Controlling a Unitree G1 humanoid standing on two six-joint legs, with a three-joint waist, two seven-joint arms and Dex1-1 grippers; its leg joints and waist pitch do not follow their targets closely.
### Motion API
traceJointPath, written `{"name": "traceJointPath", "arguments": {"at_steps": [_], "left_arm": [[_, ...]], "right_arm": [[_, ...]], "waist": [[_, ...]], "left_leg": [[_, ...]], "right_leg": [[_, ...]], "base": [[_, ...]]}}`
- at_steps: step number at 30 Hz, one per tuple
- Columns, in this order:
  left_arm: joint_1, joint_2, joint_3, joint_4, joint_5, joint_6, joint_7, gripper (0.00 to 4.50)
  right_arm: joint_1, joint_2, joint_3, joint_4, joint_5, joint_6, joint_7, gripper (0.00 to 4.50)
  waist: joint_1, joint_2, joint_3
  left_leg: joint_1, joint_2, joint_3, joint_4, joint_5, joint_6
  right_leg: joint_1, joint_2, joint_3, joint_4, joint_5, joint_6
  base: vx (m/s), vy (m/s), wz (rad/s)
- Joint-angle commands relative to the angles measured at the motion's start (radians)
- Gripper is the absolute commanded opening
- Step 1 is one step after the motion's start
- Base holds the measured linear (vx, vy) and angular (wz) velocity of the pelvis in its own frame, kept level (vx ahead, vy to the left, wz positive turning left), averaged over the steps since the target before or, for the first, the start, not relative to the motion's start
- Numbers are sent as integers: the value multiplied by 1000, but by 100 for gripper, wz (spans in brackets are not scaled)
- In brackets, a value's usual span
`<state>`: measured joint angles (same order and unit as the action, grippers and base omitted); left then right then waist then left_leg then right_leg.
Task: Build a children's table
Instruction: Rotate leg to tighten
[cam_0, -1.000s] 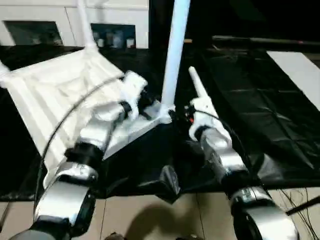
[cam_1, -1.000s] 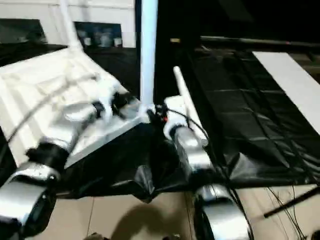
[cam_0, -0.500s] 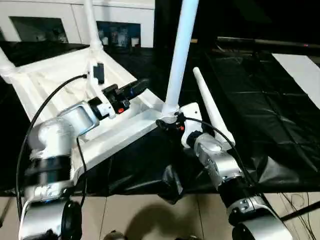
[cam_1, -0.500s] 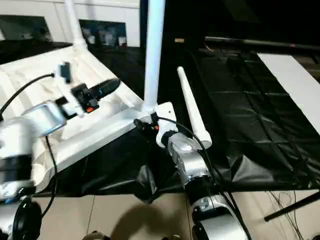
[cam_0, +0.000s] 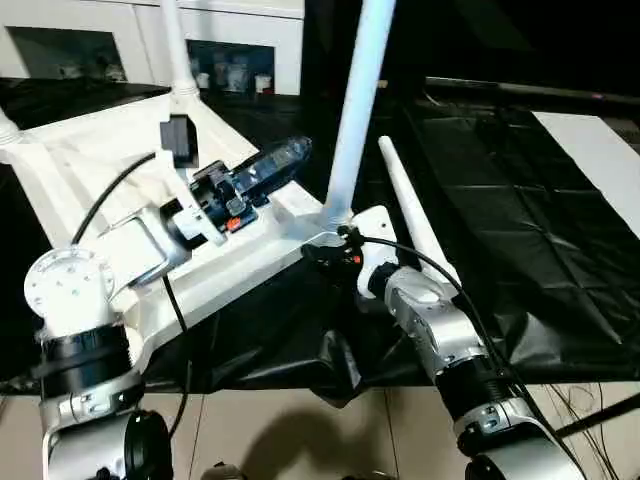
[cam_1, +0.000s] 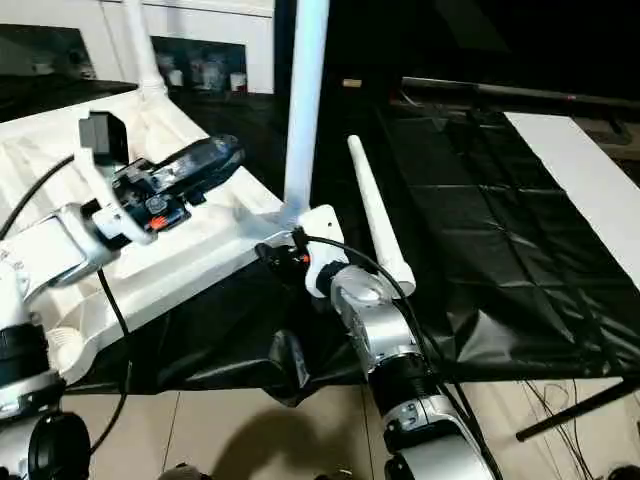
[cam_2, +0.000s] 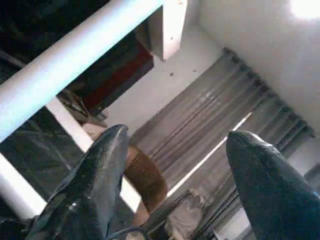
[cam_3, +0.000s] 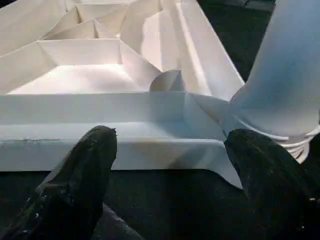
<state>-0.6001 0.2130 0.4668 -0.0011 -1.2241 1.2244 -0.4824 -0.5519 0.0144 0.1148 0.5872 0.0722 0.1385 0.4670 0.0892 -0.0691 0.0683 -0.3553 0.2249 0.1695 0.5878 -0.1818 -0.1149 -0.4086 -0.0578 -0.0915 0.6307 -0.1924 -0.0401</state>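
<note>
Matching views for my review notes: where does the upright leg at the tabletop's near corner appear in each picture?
Left eye: upright leg rises at centre, from the corner socket.
Right eye: same, slightly left of centre.
Left wrist: probably the pale tube crossing beyond the left gripper.
Right wrist: its base, past the right gripper.
Shared landmark: the corner socket.

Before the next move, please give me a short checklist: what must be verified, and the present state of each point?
1. Left gripper open and empty: ok.
2. Right gripper open, near the tabletop corner: ok.
3. Near-corner leg upright in its socket: ok.
4. That leg fully seated: cannot tell.
5. Loose leg lies on the black sheet, beside the right arm: ok.
6. All four legs fitted: not ok.
</note>
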Motion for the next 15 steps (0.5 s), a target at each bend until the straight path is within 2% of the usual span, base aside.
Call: {"name": "traceJointPath", "arguments": {"at_steps": [1,2,7,10,12,15], "left_arm": [[-9,-14,10,-29,-15,31,28,380],[-11,-22,21,-29,-22,36,47,400],[-11,-24,31,-4,-43,-16,157,428],[-18,-33,67,45,15,-94,266,447],[-33,-44,106,64,49,-117,334,447],[-38,-39,120,75,62,-121,363,447]], "right_arm": [[11,-12,1,-29,1,20,10,384],[11,-14,2,-30,1,22,14,384],[3,-19,7,-30,-2,29,22,384],[1,-23,15,-29,-7,32,29,384],[3,-26,18,-32,-9,38,30,384],[5,-27,19,-33,-9,41,30,384]], "waist": [[-4,10,-72],[-4,7,-71],[-2,0,-73],[-2,-2,-73],[-4,-8,-74],[-5,-7,-76]], "left_leg": [[1,3,8,-61,-104,-13],[0,3,8,-62,-106,-12],[-1,2,7,-60,-105,-15],[-1,1,7,-59,-100,-14],[-1,1,7,-58,-91,-14],[2,4,5,-58,-85,-18]], "right_leg": [[68,-65,62,-64,-94,-120],[68,-66,62,-66,-103,-115],[69,-65,62,-67,-124,-89],[69,-64,62,-69,-131,-72],[69,-63,62,-67,-117,-64],[68,-64,60,-64,-105,-66]], "base": [[0,0,0],[0,0,0],[0,0,0],[0,0,0],[0,0,0],[0,0,0]]}}
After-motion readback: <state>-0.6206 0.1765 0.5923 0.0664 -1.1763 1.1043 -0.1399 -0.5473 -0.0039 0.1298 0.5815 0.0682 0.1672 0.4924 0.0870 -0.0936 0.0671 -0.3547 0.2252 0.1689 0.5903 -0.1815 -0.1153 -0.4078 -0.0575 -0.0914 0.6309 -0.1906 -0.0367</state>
